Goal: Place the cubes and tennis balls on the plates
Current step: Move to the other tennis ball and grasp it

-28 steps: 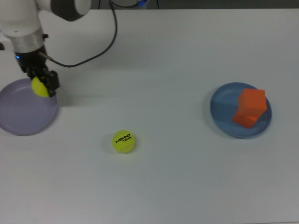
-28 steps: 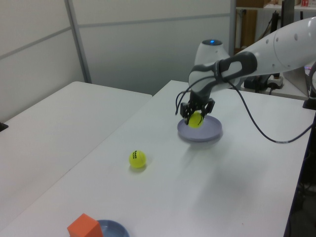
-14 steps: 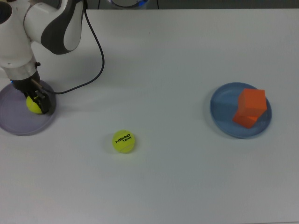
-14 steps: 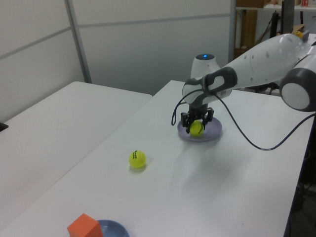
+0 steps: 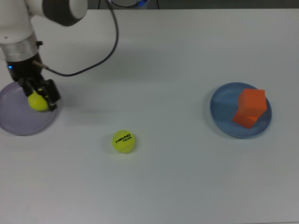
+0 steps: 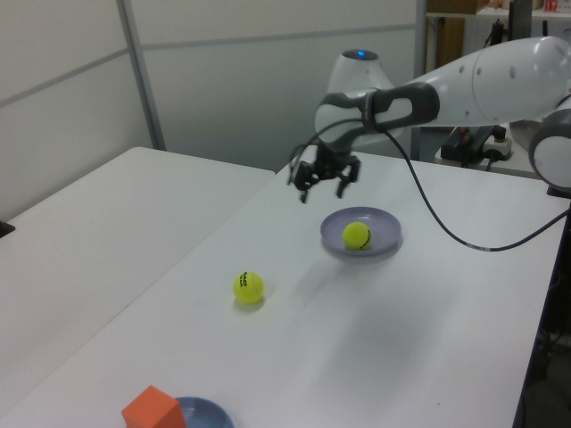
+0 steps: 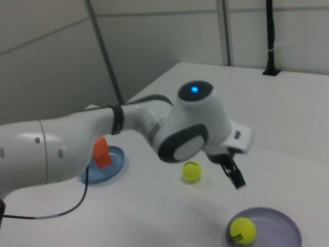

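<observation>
I see my gripper (image 6: 325,185) with its fingers spread and empty, hanging above the table beside the purple plate (image 6: 385,242). One tennis ball (image 6: 357,235) sits loose in that plate. The other ball (image 5: 123,141), the one with lettering, lies on the white table (image 5: 177,177), well apart from both plates. Two orange cubes (image 5: 251,108) are stacked on the blue plate (image 5: 222,109).

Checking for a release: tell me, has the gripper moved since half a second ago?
Yes. In the left view the gripper has risen off the purple plate, leaving the ball there.
</observation>
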You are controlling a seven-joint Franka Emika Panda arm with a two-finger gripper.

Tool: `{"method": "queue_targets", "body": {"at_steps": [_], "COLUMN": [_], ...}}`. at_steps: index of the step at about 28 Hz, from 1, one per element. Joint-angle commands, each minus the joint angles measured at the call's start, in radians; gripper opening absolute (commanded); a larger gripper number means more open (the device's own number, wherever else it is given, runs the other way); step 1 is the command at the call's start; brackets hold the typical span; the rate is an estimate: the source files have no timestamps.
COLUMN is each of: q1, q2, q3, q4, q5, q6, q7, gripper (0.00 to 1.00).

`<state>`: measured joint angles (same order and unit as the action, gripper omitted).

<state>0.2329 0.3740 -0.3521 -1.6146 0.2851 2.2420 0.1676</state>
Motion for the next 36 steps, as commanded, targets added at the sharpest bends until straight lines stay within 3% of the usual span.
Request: {"method": "queue_targets", "body": {"at_steps": [1, 7, 14, 20, 31, 32, 33, 34, 36], "q1": [0.016, 0.071, 0.085, 0.095, 0.094, 0.095, 0.095, 0.095, 0.095], "q2": [0.025, 0.075, 0.138, 0.204, 0.252, 0.252, 0.252, 0.252, 0.252], "q3": [0.071, 0.104, 0.183, 0.190, 0.190, 0.190, 0.190, 0.190, 0.191], "q4": [0.022, 0.077, 0.104, 0.104, 0.099, 0.097, 0.096, 0.096, 0.096], "q5": [0.020, 0.016, 0.003, -0.003, -0.024, -0.026, -0.026, -0.023, -0.006], "q6": [-0.012, 0.008, 0.080, 0.116, 0.148, 0.159, 0.171, 0.185, 0.211], "q7": [0.010, 0.055, 0.076, 0.090, 0.108, 0.113, 0.115, 0.118, 0.134], "gripper": [1.00, 1.00, 1.00, 1.00, 1.00, 0.94, 0.80, 0.59, 0.00]}}
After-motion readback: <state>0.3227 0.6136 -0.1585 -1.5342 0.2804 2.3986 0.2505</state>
